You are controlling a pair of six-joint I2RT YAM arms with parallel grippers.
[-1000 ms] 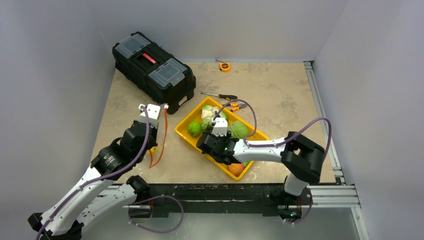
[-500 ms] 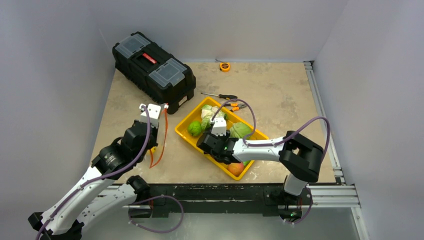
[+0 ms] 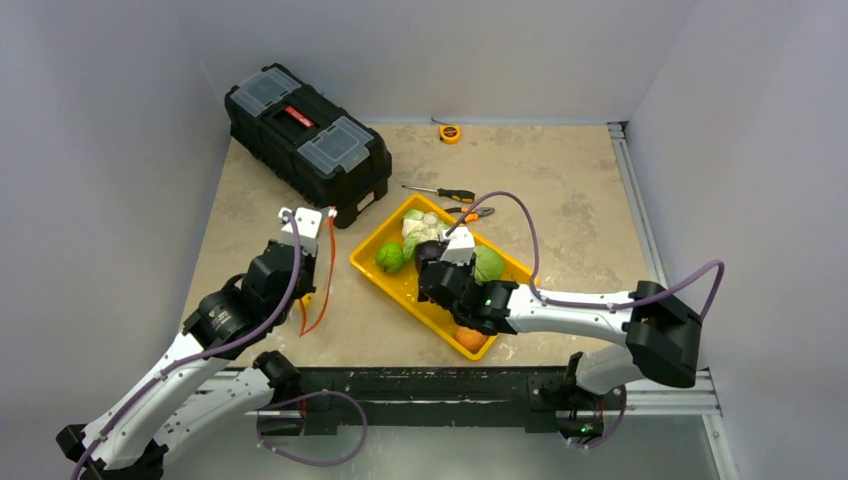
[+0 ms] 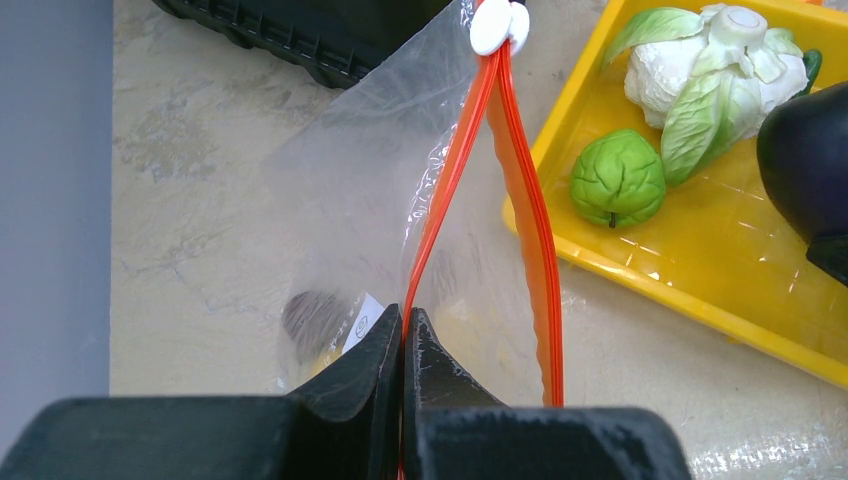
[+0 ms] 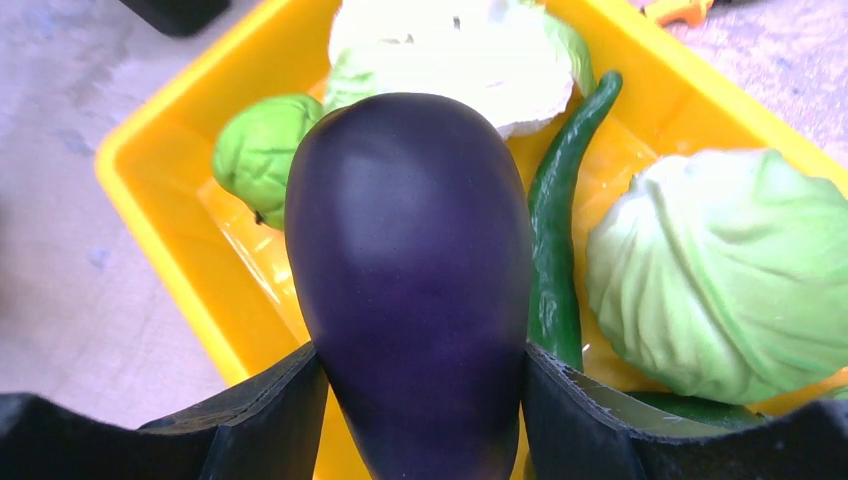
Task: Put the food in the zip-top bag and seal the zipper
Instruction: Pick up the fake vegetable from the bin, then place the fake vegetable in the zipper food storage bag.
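My left gripper is shut on one side of the red-orange zipper and holds the clear zip-top bag open above the table, left of the yellow tray. A yellowish shape shows faintly through the bag. My right gripper is shut on the purple eggplant and holds it over the tray. In the tray lie the white cauliflower, a green round fruit, a cabbage, a green chili pepper and an orange peach.
A black toolbox stands at the back left. A screwdriver and orange-handled pliers lie just behind the tray. A yellow tape measure lies by the back wall. An aluminium rail runs along the table's right edge.
My right arm's elbow has swung out to the right and its gripper has shifted a little right and back over the tray with the eggplant. The left arm and bag have not moved.
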